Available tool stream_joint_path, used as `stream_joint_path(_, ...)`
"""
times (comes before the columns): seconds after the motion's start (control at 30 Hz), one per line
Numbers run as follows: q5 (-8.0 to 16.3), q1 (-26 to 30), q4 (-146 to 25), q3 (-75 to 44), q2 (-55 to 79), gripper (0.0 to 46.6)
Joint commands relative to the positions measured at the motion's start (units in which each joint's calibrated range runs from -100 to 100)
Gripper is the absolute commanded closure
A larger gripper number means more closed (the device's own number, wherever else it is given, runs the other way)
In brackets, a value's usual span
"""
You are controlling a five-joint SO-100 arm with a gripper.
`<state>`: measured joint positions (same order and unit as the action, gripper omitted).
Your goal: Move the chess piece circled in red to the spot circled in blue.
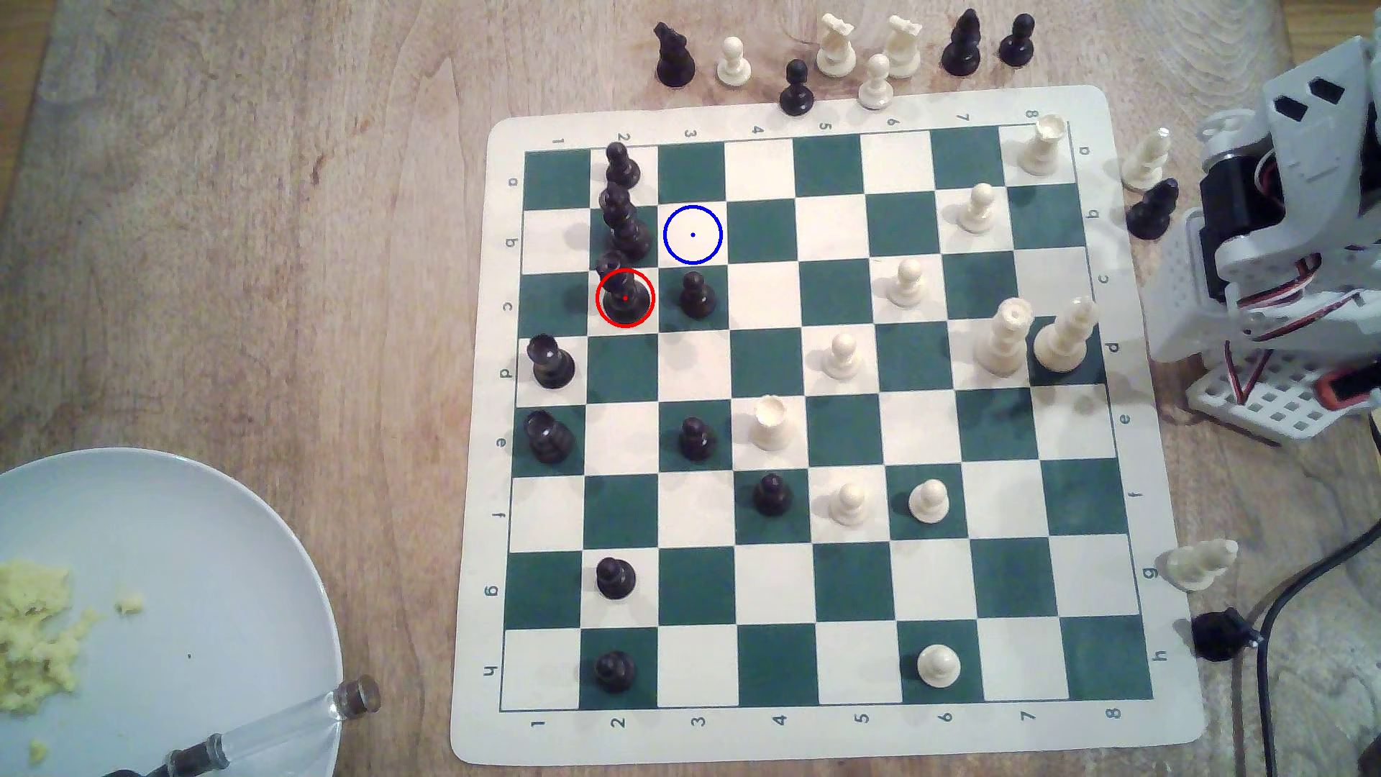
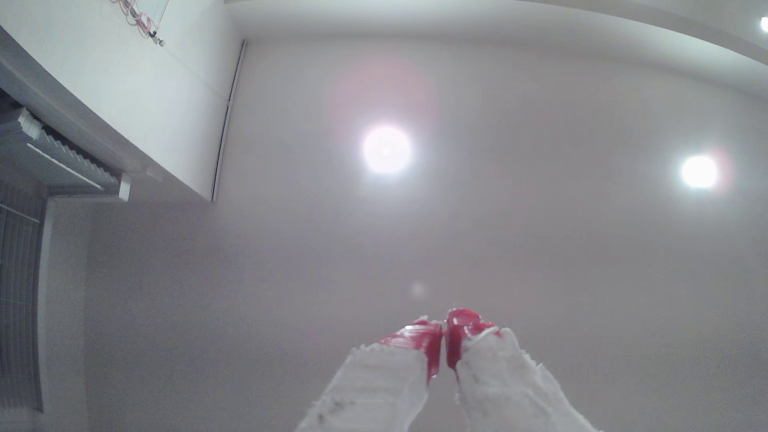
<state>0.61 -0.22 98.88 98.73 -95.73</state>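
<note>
Leftmost, in the exterior view: a pale plate (image 1: 224,538) with yellow crumbs, resting on the wooden table (image 1: 224,224) and well apart from the board; a glass tube lies across its rim.

Next, the green-and-cream chessboard (image 1: 822,732); in its 2nd file from the exterior view's left stands the chess piece circled in red (image 1: 625,293), on a cream square, with a slim black piece (image 1: 626,228) crowded close behind it and a black pawn (image 1: 696,295) on the adjoining square to the exterior view's right.

Diagonally adjacent, 1 file further right, the spot circled in blue (image 1: 693,234): a bare cream square.

Handling, as judged: glossy hard plastic, light, stiff, likely slippery; top-heavy on a broad base, so best taken at the narrow stem under the crown, from above; the close neighbours leave little room for the jaws.

Far right: the arm (image 1: 1270,246), folded off the board's edge.

Wrist view: the gripper (image 2: 444,332) points at the ceiling; its red-tipped jaws are pressed together with nothing between them; the task looks unstarted.
</note>
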Motion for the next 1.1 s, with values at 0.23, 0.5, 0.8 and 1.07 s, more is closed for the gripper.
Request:
stream_joint_path(0.23, -0.2, -0.76, -18.05, -2.18, -0.11, 46.4)
stream_joint_path(0.5, -0.2, -3.89, -31.73, -2.36, -0.11, 46.4)
stream_joint_path(0.8, -0.05, -7.48, -65.8, -5.53, -0.03, 45.4)
stream_joint_path(1.07, -0.05, -8.34, -91.27, -12.15, 0.57, 46.4)
